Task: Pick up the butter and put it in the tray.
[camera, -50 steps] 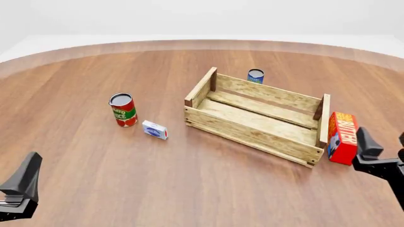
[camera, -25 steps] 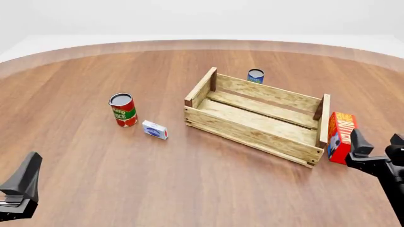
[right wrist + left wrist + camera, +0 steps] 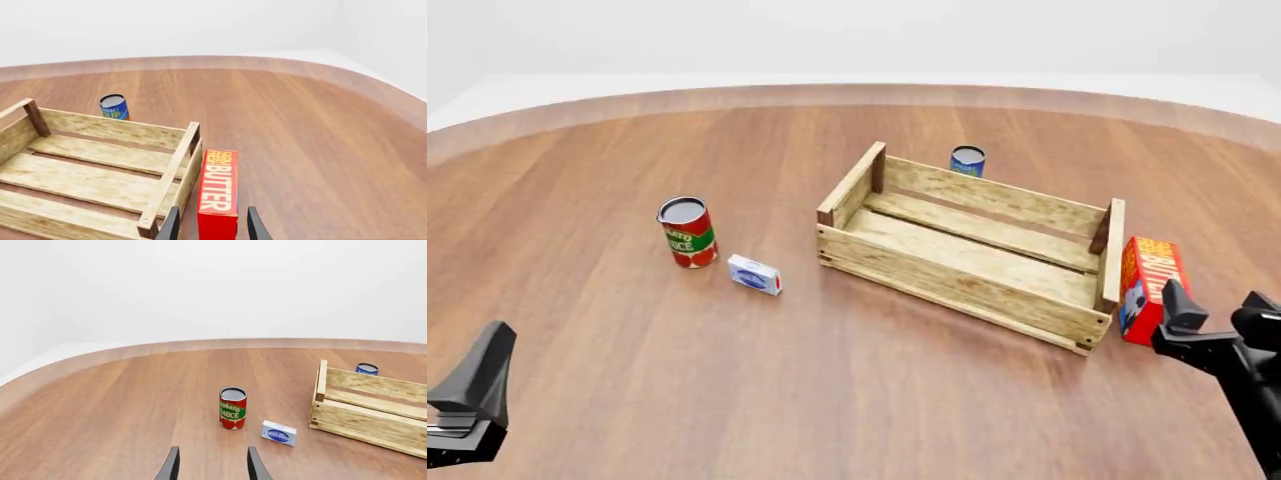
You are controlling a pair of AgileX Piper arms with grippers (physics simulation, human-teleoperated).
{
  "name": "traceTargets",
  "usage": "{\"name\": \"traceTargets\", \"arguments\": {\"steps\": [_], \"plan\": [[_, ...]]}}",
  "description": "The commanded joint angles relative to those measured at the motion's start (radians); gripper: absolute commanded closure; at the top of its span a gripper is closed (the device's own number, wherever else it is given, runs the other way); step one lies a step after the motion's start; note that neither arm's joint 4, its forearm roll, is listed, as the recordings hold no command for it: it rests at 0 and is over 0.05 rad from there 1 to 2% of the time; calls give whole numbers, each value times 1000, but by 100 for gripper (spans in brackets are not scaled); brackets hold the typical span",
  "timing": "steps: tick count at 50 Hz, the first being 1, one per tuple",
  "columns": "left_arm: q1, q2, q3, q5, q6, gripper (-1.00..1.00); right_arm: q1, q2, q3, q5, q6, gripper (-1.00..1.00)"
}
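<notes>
The butter [image 3: 1149, 286] is a red carton with white lettering, standing on the table just right of the tray's right end; it also shows in the right wrist view [image 3: 217, 192]. The tray [image 3: 968, 243] is a large empty wooden slat crate at centre right; it shows in the right wrist view [image 3: 100, 165] and the left wrist view [image 3: 373, 410] too. My right gripper [image 3: 1217, 318] is open, just in front of the butter, its fingertips [image 3: 172, 225] either side of the carton's near end. My left gripper [image 3: 481, 375] is open and empty at the front left.
A red tomato sauce can [image 3: 686, 232] and a small white-and-blue box [image 3: 754, 274] stand left of the tray. A blue can [image 3: 966, 160] stands behind the tray. The table's curved far edge [image 3: 854, 92] runs across the back.
My right gripper has moved left and forward toward the butter, now lined up with the carton. The left arm and all objects have not moved.
</notes>
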Motion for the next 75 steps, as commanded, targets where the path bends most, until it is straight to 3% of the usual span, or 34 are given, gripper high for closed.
{"name": "traceTargets", "arguments": {"steps": [1,75], "plan": [[0,0,0,0,0,-100,-6,31,-11,-9,1,-100],[0,0,0,0,0,-100,-20,290,-139,-9,51,-100]]}}
